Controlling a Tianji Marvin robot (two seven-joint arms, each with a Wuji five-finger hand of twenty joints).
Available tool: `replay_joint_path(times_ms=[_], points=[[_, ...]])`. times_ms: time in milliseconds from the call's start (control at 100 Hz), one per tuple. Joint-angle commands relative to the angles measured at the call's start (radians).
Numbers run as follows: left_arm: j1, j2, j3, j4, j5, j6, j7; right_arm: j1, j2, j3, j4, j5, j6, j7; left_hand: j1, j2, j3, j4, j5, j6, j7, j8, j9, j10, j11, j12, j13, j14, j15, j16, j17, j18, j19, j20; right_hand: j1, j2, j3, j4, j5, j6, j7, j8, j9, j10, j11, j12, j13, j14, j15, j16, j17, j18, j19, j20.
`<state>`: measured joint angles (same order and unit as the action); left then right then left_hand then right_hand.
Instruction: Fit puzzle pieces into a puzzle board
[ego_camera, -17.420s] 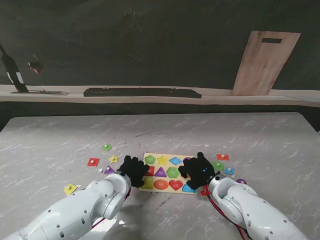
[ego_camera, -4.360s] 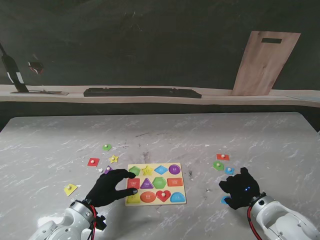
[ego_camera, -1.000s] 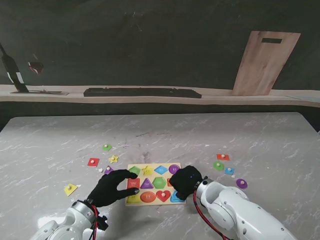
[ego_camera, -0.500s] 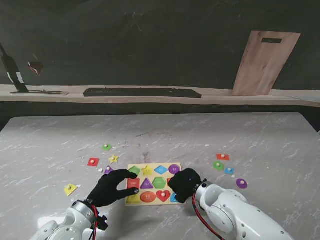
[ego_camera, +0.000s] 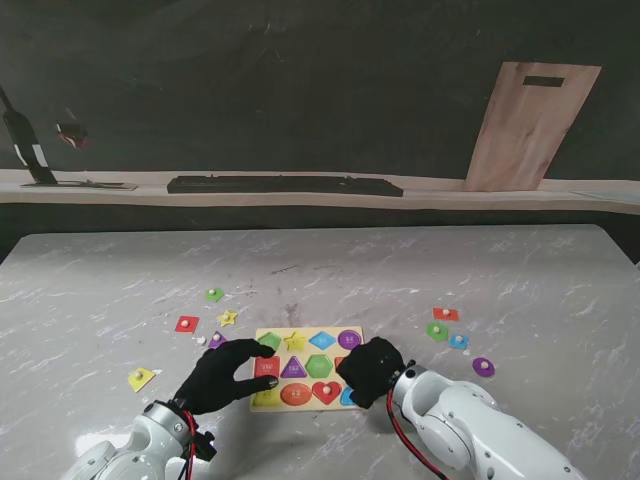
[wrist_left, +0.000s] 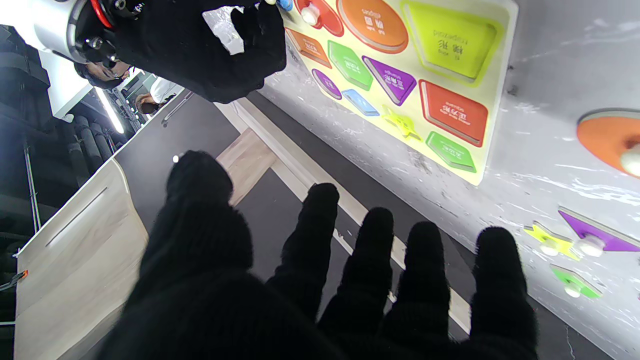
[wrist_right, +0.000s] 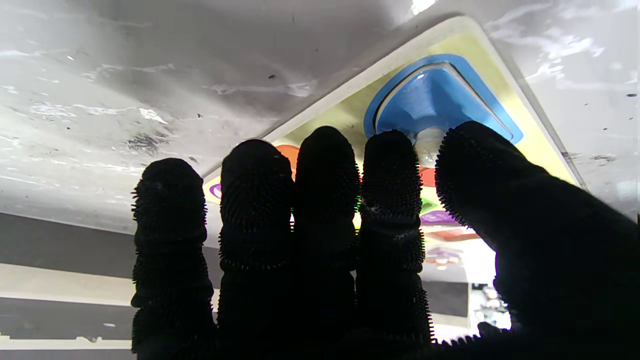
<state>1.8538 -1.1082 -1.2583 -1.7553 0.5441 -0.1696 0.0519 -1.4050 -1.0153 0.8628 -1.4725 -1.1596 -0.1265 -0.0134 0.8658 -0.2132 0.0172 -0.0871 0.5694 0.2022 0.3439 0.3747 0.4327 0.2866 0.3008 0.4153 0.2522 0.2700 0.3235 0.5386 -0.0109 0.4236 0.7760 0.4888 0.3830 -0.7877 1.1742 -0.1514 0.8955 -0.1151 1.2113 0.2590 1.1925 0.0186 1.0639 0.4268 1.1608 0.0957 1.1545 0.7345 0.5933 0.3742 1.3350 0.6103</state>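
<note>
The pale yellow puzzle board (ego_camera: 306, 352) lies in front of me, with coloured shapes in its slots. My right hand (ego_camera: 372, 370) covers its near right corner. In the right wrist view the thumb and index finger pinch the knob of a blue piece (wrist_right: 440, 100), which rests at the blue corner slot of the board (wrist_right: 350, 90). My left hand (ego_camera: 222, 375) is open, fingers spread, its tips at the board's left edge. The left wrist view shows the left hand (wrist_left: 350, 280), the board (wrist_left: 500, 75) and the right hand (wrist_left: 200, 45) over the board's near right corner.
Loose pieces lie left of the board: a green one (ego_camera: 214, 295), a red square (ego_camera: 187, 324), a yellow star (ego_camera: 228, 318), a purple triangle (ego_camera: 216, 340) and a yellow piece (ego_camera: 141, 379). To the right are red (ego_camera: 445, 314), green (ego_camera: 437, 331), blue (ego_camera: 458, 341) and purple (ego_camera: 483, 367) pieces.
My right hand has shifted slightly nearer to me over the board's near right corner, still on the blue piece. The left hand has risen and opened wider.
</note>
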Motion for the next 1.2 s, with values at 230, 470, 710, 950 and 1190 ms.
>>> replay_joint_path(times_ms=[230, 470, 710, 950, 1190], points=[[0.004, 0.000, 0.002, -0.002, -0.003, 0.000, 0.000, -0.008, 0.005, -0.009, 0.005, -0.045, 0.006, -0.022, -0.004, 0.031, -0.038, 0.039, 0.024, -0.022, -0.018, -0.005, -0.001, -0.005, -0.014, -0.015, -0.028, -0.038, -0.024, -0.011, -0.017, -0.056, -0.012, 0.013, -0.059, 0.025, -0.090, -0.054, -0.025, -0.095, -0.011, 0.017, -0.049, 0.027, 0.014, 0.010, -0.042, 0.003, 0.008, 0.003, -0.036, 0.014, 0.030, 0.022], [0.003, 0.000, 0.003, -0.002, -0.005, 0.002, -0.001, -0.016, 0.014, -0.009, -0.006, -0.112, 0.028, -0.030, -0.004, 0.032, -0.038, 0.039, 0.026, -0.021, -0.018, -0.005, 0.000, -0.004, -0.013, -0.015, -0.028, -0.036, -0.024, -0.011, -0.017, -0.056, -0.012, 0.013, -0.188, 0.107, -0.209, 0.036, 0.007, -0.027, -0.150, 0.254, -0.074, 0.033, 0.017, 0.019, -0.065, 0.013, 0.010, 0.005, -0.059, 0.031, 0.034, 0.031], [0.003, -0.001, 0.003, -0.002, -0.005, 0.002, 0.001, -0.034, 0.019, 0.013, -0.022, -0.152, 0.028, -0.036, -0.005, 0.033, -0.038, 0.039, 0.026, -0.022, -0.019, -0.006, 0.000, -0.003, -0.014, -0.015, -0.029, -0.035, -0.023, -0.011, -0.017, -0.056, -0.012, 0.013, -0.293, 0.134, -0.240, 0.001, -0.050, -0.005, -0.169, 0.280, -0.130, 0.038, 0.012, 0.025, -0.115, 0.023, -0.004, 0.006, -0.095, 0.027, 0.028, 0.036], [0.003, -0.001, 0.003, -0.003, -0.007, 0.003, 0.000, -0.067, 0.020, 0.058, -0.054, -0.180, 0.017, -0.031, -0.004, 0.034, -0.038, 0.039, 0.028, -0.021, -0.020, -0.006, 0.001, -0.003, -0.014, -0.015, -0.028, -0.035, -0.023, -0.011, -0.017, -0.056, -0.012, 0.013, -0.377, 0.138, -0.197, -0.023, -0.143, 0.010, -0.212, 0.286, -0.229, 0.035, -0.016, 0.028, -0.183, 0.034, -0.045, -0.004, -0.136, 0.018, 0.019, 0.044], [0.007, -0.001, -0.001, -0.004, -0.006, -0.001, 0.001, -0.154, 0.024, 0.216, -0.111, -0.258, -0.011, -0.039, -0.005, 0.036, -0.039, 0.039, 0.028, -0.022, -0.021, -0.006, 0.001, -0.004, -0.014, -0.015, -0.028, -0.035, -0.023, -0.011, -0.017, -0.056, -0.012, 0.013, -0.229, 0.200, -0.281, 0.030, -0.371, -0.017, -0.287, 0.255, -0.451, 0.007, -0.092, 0.032, -0.338, 0.007, -0.197, -0.057, -0.275, -0.027, -0.100, -0.019]])
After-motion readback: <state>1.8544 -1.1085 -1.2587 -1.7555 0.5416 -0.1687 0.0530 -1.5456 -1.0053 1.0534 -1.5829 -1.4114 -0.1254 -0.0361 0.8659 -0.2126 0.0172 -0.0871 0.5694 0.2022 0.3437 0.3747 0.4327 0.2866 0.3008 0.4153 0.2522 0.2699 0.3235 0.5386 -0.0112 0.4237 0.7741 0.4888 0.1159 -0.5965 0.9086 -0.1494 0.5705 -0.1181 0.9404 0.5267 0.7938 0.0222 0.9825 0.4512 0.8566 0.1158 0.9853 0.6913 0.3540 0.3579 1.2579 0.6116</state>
